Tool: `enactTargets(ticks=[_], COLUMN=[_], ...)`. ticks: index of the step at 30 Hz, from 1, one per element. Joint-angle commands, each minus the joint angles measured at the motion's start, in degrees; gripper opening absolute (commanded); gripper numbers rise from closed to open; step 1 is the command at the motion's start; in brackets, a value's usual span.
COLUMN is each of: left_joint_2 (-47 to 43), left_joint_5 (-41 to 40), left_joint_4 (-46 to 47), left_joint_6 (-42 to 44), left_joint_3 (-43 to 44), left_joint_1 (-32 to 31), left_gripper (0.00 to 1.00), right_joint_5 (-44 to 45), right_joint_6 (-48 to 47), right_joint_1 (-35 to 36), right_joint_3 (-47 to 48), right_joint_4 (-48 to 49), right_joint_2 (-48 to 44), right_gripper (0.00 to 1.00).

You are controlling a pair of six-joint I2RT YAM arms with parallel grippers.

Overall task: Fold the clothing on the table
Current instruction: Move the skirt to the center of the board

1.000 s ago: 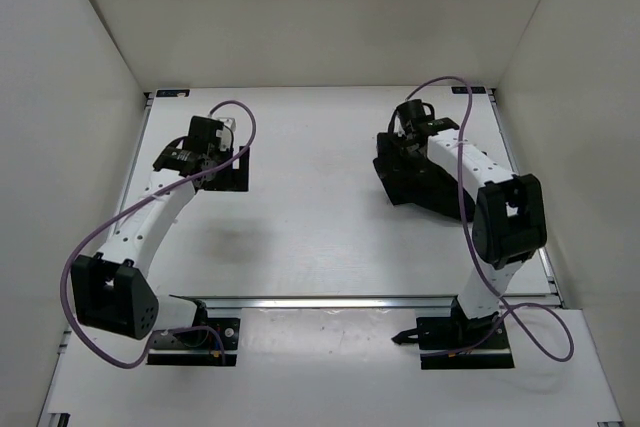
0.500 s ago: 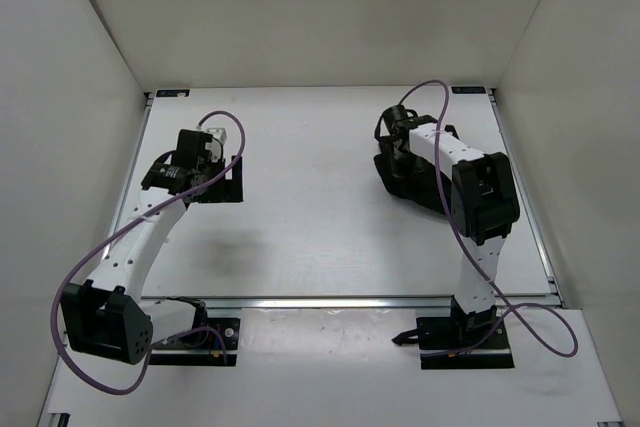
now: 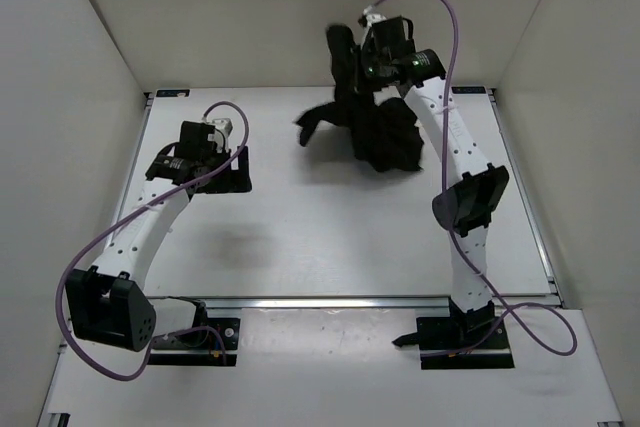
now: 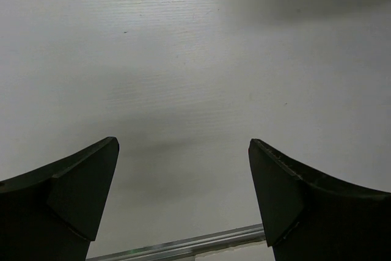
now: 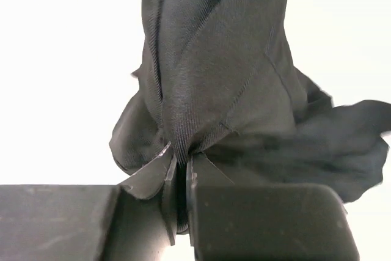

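Near side: black two-finger left gripper hovers over the flat white tabletop, fingers spread wide, nothing between them.

Farther out, right side: black two-finger right gripper is pinched tight on a bunched fold of the soft black creased garment. A second ago it lay heaped on the tabletop; now it hangs hoisted toward the white back wall, lower folds trailing. Probably lifted to shake it open; no fold made yet.
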Motion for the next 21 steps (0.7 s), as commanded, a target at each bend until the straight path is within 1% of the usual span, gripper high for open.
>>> enactTargets(ticks=[1, 2, 3, 4, 5, 6, 7, 8, 9, 10, 11, 13, 16, 19, 21], left_joint_2=[-0.9, -1.0, -1.4, -1.8, -1.8, -2.4, -1.9, -2.0, -2.0, -1.5, -1.3, -1.8, -2.5, -2.2, -1.8], left_joint_5=[4.2, 3.8, 2.9, 2.6, 3.1, 2.6, 2.9, 3.1, 3.0, 3.1, 3.0, 3.3, 1.8, 1.9, 2.1], left_joint_4=[1.8, 1.9, 1.9, 1.8, 2.2, 2.1, 2.3, 2.2, 2.0, 2.0, 2.1, 1.9, 1.8, 1.9, 2.7], left_joint_6=[-0.4, -0.6, -0.7, -0.8, -0.8, -1.0, -1.0, -0.9, -0.8, -0.9, -0.9, -1.2, -1.4, -1.8, -2.5], left_joint_3=[3.0, 3.3, 3.1, 3.3, 3.2, 3.3, 3.3, 3.9, 4.2, 4.3, 4.3, 4.7, 3.3, 2.9, 2.6], left_joint_1=[0.2, 0.0, -0.1, -0.3, -0.1, 0.1, 0.4, 0.2, 0.0, 0.0, 0.4, 0.7, 0.7, 1.3, 0.8], left_gripper=[0.99, 0.99, 0.99, 0.98, 0.98, 0.98, 0.99, 0.99, 0.99, 0.99, 0.98, 0.99, 0.99, 0.98, 0.99], right_joint_5=[-12.7, -14.6, -14.2, -12.5, -11.4, -10.2, -11.5, -13.1, -14.0, -15.4, -15.9, -14.3, -13.1, -15.3, -18.6], right_joint_6=[1.5, 1.8, 1.7, 1.1, 0.9, 1.0, 1.9, 2.3, 2.3, 1.6, 0.3, -0.5, -1.2, -0.3, 0.6], right_joint_1=[2.8, 2.4, 2.4, 2.1, 1.5, 0.6, -0.5, -2.1, -3.1, -3.6, -3.4, -2.4, -1.9, -5.0, -9.0], right_joint_3=[9.4, 6.9, 0.3, -9.0, -13.1, -21.5, -27.6, -32.7, -34.9, -40.2, -43.6, -48.4, -55.6, -60.5, -62.6], right_joint_4=[4.9, 9.2, 13.8, 15.6, 19.7, 21.6, 21.6, 21.2, 21.1, 21.2, 20.6, 18.7, 19.9, 24.0, 26.4], right_joint_2=[-6.4, -8.3, -13.3, -18.1, -20.8, -24.9, -27.1, -28.2, -28.6, -29.0, -29.0, -28.2, -29.7, -32.4, -33.8], right_gripper=[0.00, 0.00, 0.00, 0.00, 0.00, 0.00, 0.00, 0.04, 0.16, 0.37, 0.80, 1.00, 0.99, 0.99, 0.99])
